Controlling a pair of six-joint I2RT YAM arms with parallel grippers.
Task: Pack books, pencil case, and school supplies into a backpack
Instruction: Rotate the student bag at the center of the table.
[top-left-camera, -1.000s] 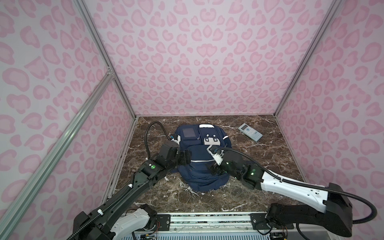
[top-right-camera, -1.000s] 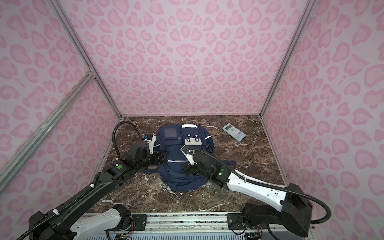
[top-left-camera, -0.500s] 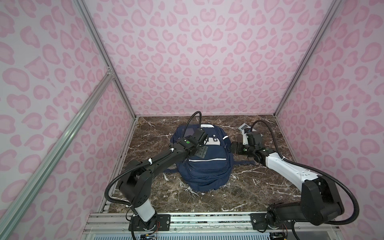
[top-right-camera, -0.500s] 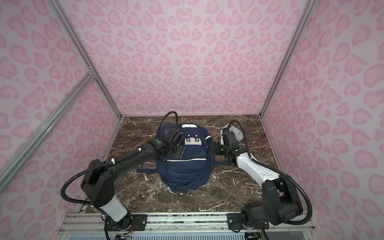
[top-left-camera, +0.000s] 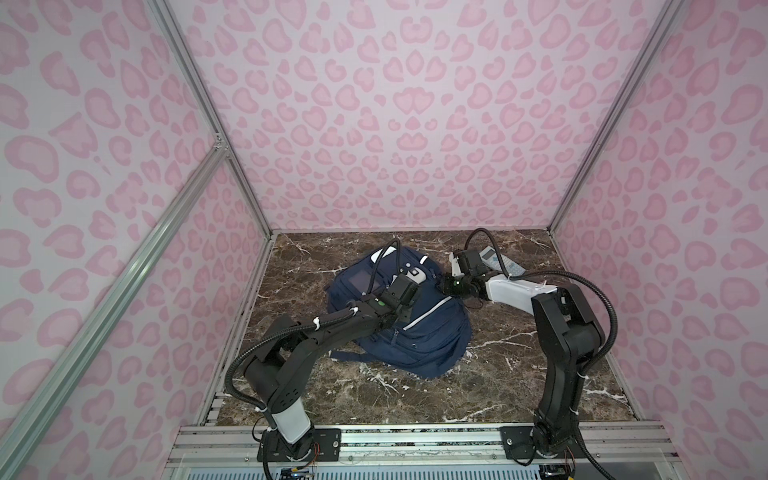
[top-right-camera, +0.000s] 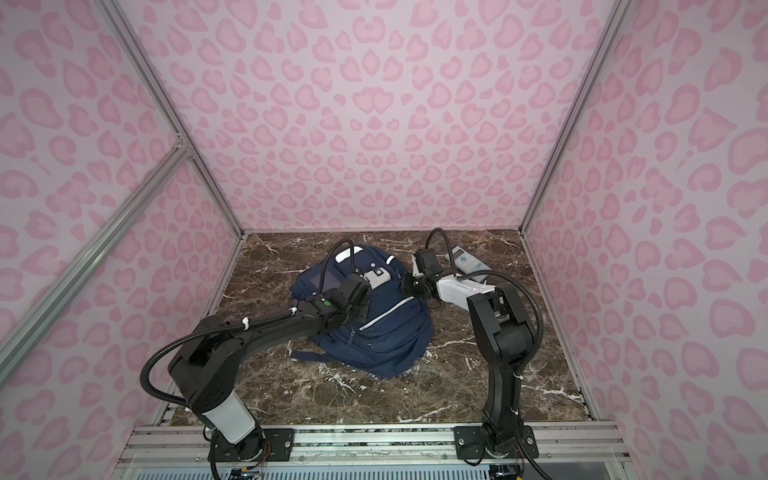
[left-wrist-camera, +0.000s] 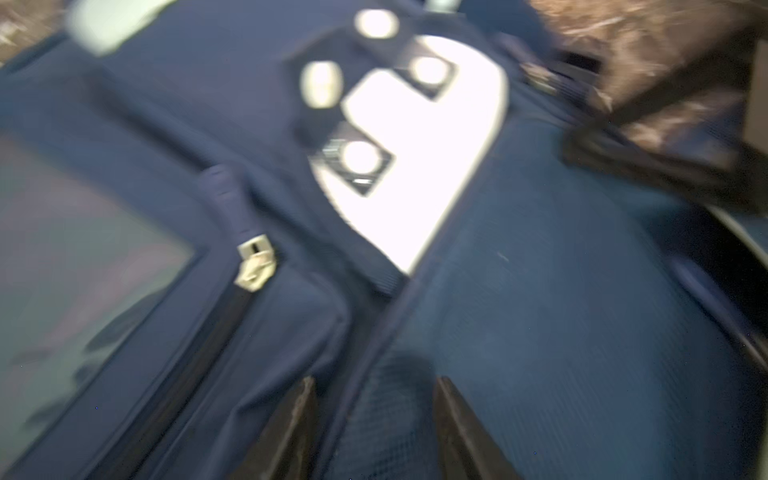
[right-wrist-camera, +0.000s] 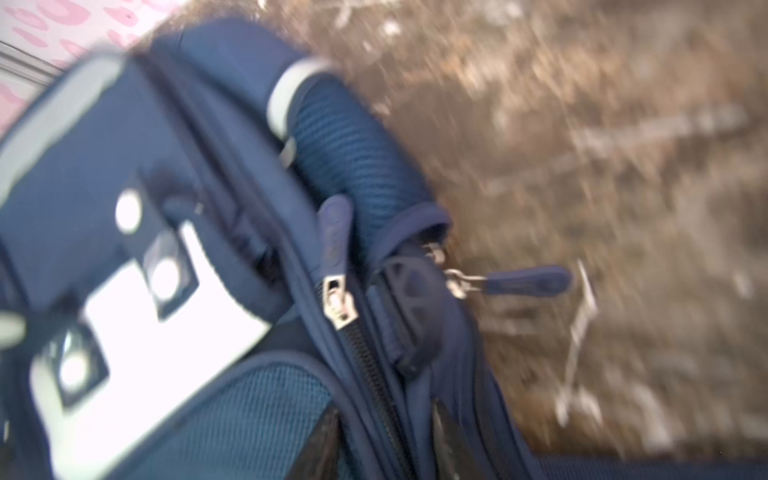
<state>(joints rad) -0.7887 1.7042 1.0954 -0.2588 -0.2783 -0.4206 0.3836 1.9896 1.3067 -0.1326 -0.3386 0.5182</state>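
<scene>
Your left end effector (left-wrist-camera: 374, 384) and right end effector (right-wrist-camera: 384, 415) each straddle fabric of the backpack (top-left-camera: 419, 332) on the table (top-left-camera: 519, 374), though you cannot tell whether either grips it, its contents are hidden, and the calculator (top-left-camera: 498, 262) lies just beyond the right one.

I can't read any words or numbers here. The calculator (top-left-camera: 498, 262) near the far right corner of the table (top-left-camera: 519, 374) has keys and a little screen, but they are too small to make out. The white patch (left-wrist-camera: 415, 166) on the backpack (top-left-camera: 419, 332) is too blurry to read
</scene>
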